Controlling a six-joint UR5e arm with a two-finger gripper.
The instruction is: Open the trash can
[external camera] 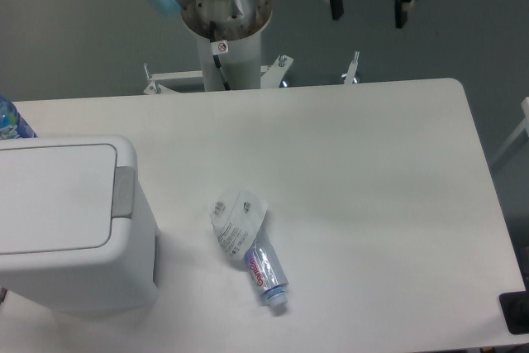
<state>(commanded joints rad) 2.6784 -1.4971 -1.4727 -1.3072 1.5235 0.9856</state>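
camera: trash can (62, 221) well apart from tool (368, 6)

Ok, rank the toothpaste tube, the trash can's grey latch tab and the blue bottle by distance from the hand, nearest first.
Hand hangs open at top right, beyond the table's far edge.
1. Toothpaste tube, table centre, towards the front.
2. Grey latch tab, on the trash can, left.
3. Blue bottle, far left edge.

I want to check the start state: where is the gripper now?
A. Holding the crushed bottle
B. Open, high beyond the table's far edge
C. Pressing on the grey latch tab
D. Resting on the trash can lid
B: the gripper hangs open beyond the table, far from the closed trash can.
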